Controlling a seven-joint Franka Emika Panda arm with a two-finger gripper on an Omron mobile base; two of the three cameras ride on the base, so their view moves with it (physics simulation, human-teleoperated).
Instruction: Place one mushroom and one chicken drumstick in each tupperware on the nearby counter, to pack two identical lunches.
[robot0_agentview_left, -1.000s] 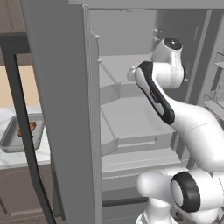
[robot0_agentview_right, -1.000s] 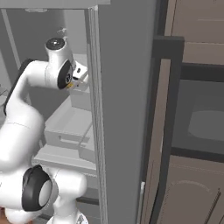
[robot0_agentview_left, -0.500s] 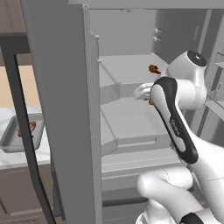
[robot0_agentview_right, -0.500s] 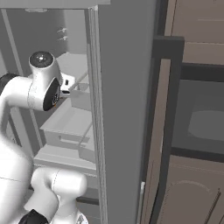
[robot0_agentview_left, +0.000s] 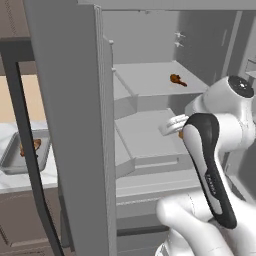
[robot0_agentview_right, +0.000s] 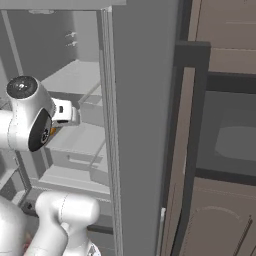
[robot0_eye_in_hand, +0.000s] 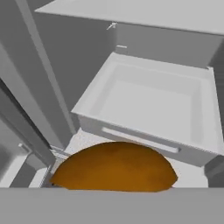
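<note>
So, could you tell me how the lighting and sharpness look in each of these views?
Left base view: flat, even light, soft shading, no glare; chicken drumstick on the fridge shelf small but distinct. Right base view: equally flat, slightly soft. Hand view: the held mushroom looms large and blurry-edged at the bottom.

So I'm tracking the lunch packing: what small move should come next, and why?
Probably draw the arm back out of the fridge toward the counter. The claw is shut on a mushroom, and a tupperware sits on that counter to the left. A drumstick lies on the upper shelf.
</note>
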